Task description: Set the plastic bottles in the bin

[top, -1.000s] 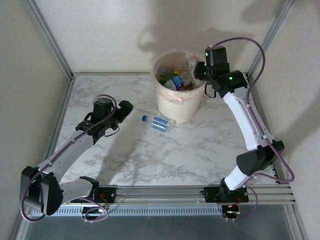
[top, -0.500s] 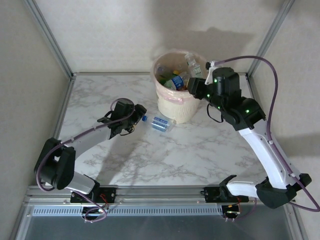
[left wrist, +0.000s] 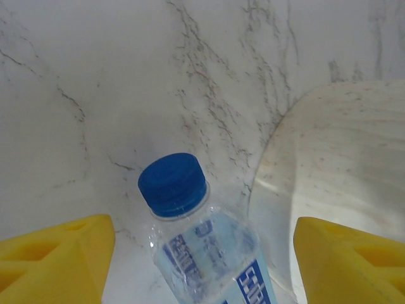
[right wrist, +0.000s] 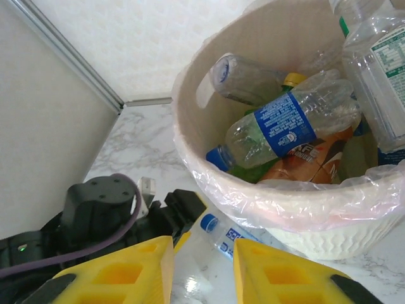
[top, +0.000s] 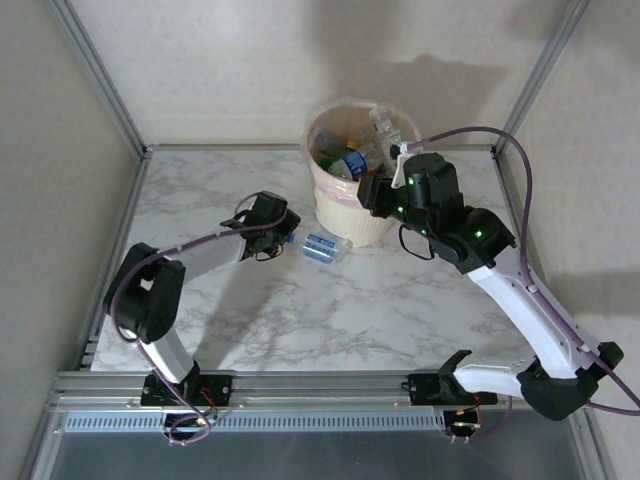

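The left gripper (left wrist: 202, 225) is seen spread wide, its yellow fingers either side of a clear plastic bottle with a blue cap and blue label (left wrist: 212, 266). This bottle is laid on the white marbled table (left wrist: 95, 95) just beside the round peach-beige bin (top: 348, 215). The right gripper (right wrist: 204, 269) is drawn nearly together, empty, near the bin's rim; other bottles (right wrist: 285, 126) are piled inside.

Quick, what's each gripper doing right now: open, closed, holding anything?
Left gripper: open, straddling the clear blue-capped plastic bottle, not gripping it.
Right gripper: partly open, holding nothing.
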`<move>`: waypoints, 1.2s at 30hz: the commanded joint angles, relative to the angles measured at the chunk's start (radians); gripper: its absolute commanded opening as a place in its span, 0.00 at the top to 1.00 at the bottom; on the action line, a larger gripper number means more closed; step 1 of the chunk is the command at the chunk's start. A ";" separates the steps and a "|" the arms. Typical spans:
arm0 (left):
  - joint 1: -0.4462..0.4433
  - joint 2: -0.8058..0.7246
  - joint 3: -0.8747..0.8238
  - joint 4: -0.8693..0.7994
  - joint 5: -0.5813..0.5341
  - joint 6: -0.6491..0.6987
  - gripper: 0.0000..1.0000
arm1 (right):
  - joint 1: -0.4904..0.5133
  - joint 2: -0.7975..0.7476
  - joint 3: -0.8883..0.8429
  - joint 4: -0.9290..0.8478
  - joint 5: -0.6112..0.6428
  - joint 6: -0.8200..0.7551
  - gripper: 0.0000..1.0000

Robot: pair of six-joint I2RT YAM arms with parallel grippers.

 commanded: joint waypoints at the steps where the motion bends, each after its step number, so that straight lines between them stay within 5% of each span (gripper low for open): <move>1: -0.005 0.038 0.036 -0.044 -0.021 -0.034 0.26 | 0.007 -0.022 -0.019 0.034 0.034 0.020 0.70; 20: -0.018 0.166 0.112 -0.067 -0.012 -0.052 0.42 | 0.013 -0.029 -0.013 0.019 0.059 0.014 0.74; 36: -0.014 0.129 0.070 -0.051 -0.017 -0.009 0.67 | 0.017 -0.040 -0.014 0.018 0.054 0.023 0.75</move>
